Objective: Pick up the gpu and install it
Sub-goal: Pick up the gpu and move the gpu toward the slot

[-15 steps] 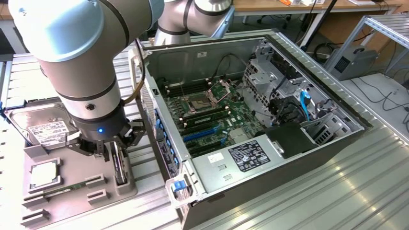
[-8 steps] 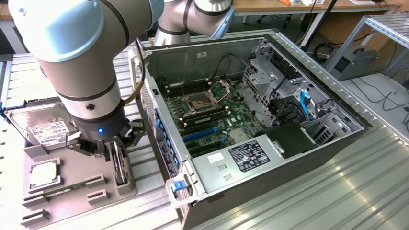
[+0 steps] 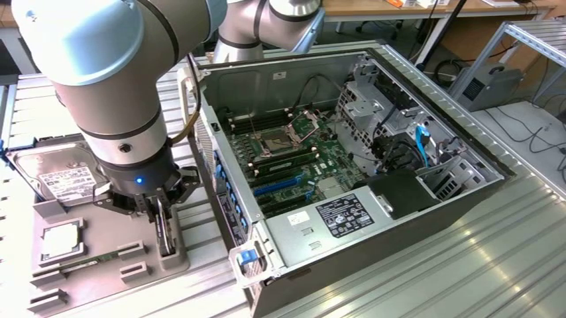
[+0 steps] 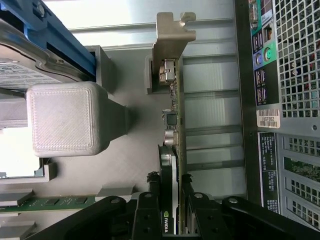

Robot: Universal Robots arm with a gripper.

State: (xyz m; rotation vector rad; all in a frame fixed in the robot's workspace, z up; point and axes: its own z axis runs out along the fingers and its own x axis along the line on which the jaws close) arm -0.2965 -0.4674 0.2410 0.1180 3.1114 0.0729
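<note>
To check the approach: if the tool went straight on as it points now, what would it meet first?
The gpu, standing on edge in the grey holder, directly ahead of the tool; how near they already are is unclear.

I am reading the NVIDIA mark (image 4: 166, 223) on the edge of the gpu (image 4: 170, 45), right at the gripper (image 4: 171, 195). Beside the gripper, a white sticker (image 4: 268, 119) on the computer case (image 4: 295, 60) is showing a short code that I am not making out surely. The hard drive label (image 3: 66, 180) near the gripper and the power supply label (image 3: 348, 215) well away from it are carrying print too small for me to read.
</note>
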